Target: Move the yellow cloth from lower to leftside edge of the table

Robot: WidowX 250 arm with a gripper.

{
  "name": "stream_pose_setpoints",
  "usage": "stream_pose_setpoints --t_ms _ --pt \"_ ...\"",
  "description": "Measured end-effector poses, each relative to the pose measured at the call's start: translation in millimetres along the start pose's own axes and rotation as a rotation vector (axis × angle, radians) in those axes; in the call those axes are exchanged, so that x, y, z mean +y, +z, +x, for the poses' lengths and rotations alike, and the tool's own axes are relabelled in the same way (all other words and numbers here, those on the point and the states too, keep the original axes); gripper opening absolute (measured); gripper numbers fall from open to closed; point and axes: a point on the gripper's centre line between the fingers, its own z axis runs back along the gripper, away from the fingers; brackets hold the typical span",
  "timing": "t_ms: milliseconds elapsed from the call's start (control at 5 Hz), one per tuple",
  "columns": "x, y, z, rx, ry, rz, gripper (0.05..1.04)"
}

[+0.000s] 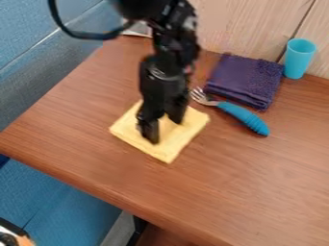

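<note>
So the yellow cloth (168,150) is lying out on the wooden counter (244,187), a bit left of the middle of the view. It's not at the left side edge, there's bare wood between them. It looks folded into a flat square-ish pad, turned so one corner points roughly toward the near edge.

Right on top of it is the black gripper (164,130), hanging nearly straight down. The jaws are parted, one on either side of a patch of yellow. Can't tell if the tips are actually pressing into the fabric. The black arm (168,43) comes in from the top edge, and a black cable (85,35) loops off to its left.

Just to the right of the cloth there's a fork (244,118), metal tines up toward the arm and a chunky blue handle slanting down to the right. It's apart from the yellow one. Past that is a folded purple cloth (244,79), just beside the fork, can't say if they touch.

Then at the far right a light blue cup (298,60) stands upright next to the purple one's corner, near the wood panel (244,24) behind the counter.
</note>
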Motion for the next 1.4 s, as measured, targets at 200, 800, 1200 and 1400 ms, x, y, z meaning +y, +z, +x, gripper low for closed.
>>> stream_pose_setpoints --t_ms 200,800,1200,1400 --pt "2 -7 41 -0.037 0.098 0.019 1.000" --pt "1 -10 76 -0.060 0.173 0.034 1.001" --pt "-11 7 71 -0.040 0.155 0.009 1.001" --pt "-23 39 71 -0.057 0.165 -0.048 1.001"
